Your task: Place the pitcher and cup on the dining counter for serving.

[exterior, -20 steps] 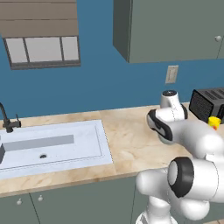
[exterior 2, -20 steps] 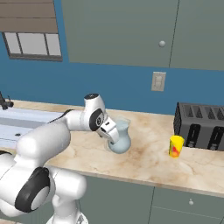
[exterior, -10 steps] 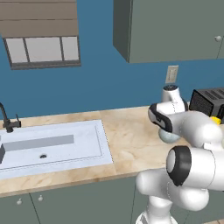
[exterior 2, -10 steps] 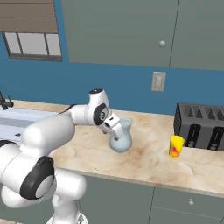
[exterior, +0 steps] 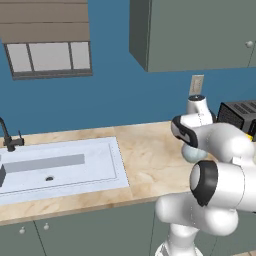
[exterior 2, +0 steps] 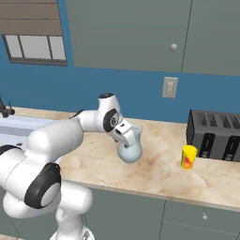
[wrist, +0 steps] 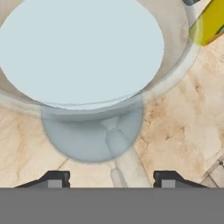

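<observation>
The pale blue-grey pitcher (exterior 2: pixel 131 152) stands on the beige kitchen counter (exterior 2: pixel 159 174), left of the yellow cup (exterior 2: pixel 189 157). My gripper (exterior 2: pixel 127 136) reaches down at the pitcher's neck from the left, jaws apart on either side of its handle. In the hand view the pitcher's handle lies just ahead between the fingertips of the gripper (wrist: pixel 113 180), with a small gap at the right tip, and the cup (wrist: pixel 212 22) shows at the top right corner. In the left base view the arm hides most of the pitcher (exterior: pixel 189 153). The dining counter is out of view.
A black toaster (exterior 2: pixel 215 136) stands against the wall right of the cup, also seen as the toaster (exterior: pixel 241 114). A white sink (exterior: pixel 60 165) with a dark tap fills the counter's left part. Grey cabinets hang above, and a wall outlet (exterior 2: pixel 169 87) sits behind the pitcher.
The hand has moved in closer over the pitcher's neck, and the jaws have narrowed somewhat. The pitcher has shifted slightly to the right; the cup stands where it was.
</observation>
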Robot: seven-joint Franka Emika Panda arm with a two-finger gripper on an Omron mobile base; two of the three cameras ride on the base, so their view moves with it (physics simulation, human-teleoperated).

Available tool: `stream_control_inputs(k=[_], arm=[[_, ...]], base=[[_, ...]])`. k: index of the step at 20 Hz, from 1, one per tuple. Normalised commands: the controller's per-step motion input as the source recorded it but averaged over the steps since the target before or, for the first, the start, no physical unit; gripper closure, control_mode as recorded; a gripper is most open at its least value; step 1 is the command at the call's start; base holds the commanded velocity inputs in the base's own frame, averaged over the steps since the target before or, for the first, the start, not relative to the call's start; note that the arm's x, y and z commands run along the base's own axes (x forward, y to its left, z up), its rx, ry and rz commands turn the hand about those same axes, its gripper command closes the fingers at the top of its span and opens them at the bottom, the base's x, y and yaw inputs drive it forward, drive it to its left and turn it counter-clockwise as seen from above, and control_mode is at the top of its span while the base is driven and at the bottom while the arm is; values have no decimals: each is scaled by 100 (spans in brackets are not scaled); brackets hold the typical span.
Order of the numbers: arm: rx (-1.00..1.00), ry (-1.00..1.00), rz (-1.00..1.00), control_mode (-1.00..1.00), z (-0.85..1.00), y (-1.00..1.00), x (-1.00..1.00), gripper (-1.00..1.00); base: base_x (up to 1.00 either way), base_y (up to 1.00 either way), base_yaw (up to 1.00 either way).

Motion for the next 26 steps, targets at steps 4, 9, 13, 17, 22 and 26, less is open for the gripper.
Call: stream_control_inputs(k=[4, 9, 13, 17, 22, 26], arm=[[-2, -4, 0, -100, -16, 0, 0, 100], [-2, -4, 0, -100, -4, 0, 0, 100], [0, -5, 0, -100, 0, 0, -2, 100], [0, -14, 0, -100, 5, 3, -11, 100], [0, -25, 0, -100, 60, 30, -34, 100], [-2, -16, 1, -100, 96, 51, -30, 100]], base=[[0, 0, 0], [0, 0, 0], [0, 0, 0], [0, 0, 0], [0, 0, 0], [0, 0, 0]])
